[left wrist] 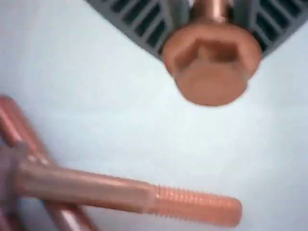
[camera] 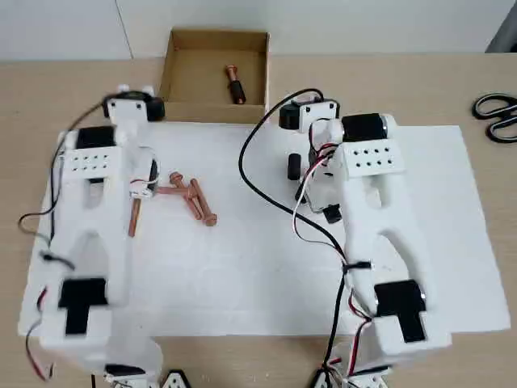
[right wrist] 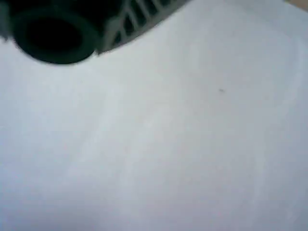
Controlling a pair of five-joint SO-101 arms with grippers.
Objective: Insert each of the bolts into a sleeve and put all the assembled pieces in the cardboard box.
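On my screen the light wooden surface (camera: 48, 89) runs across the whole high view, and a large white rectangular sheet (camera: 242, 275) covers most of its middle. Two white arms stand at the near edge: the left arm (camera: 89, 242) over the left part of the sheet, the right arm (camera: 380, 210) right of centre. At the far edge of the sheet, left of centre, sits the open brown cardboard box (camera: 182, 81). Inside it I see one assembled copper bolt with a dark sleeve (camera: 235, 84), lying near the right wall. A pair of black-handled scissors (camera: 497, 113) lies on the bare wood at the far right, well apart from everything else.

The left gripper (left wrist: 211, 12) is clamped on a copper-coloured flanged hex bolt (left wrist: 211, 67), shank between the jaws, head sticking out past the tips, close over the sheet. Just right of it a small heap of loose copper bolts (camera: 192, 198) lies on the sheet, touching and crossing one another. My left wrist camera shows one loose bolt (left wrist: 130, 192) of that heap with its threaded end free. The right gripper (camera: 303, 174) holds a short black cylindrical sleeve (right wrist: 53, 36) at its tips, over the middle of the sheet, well apart from the heap
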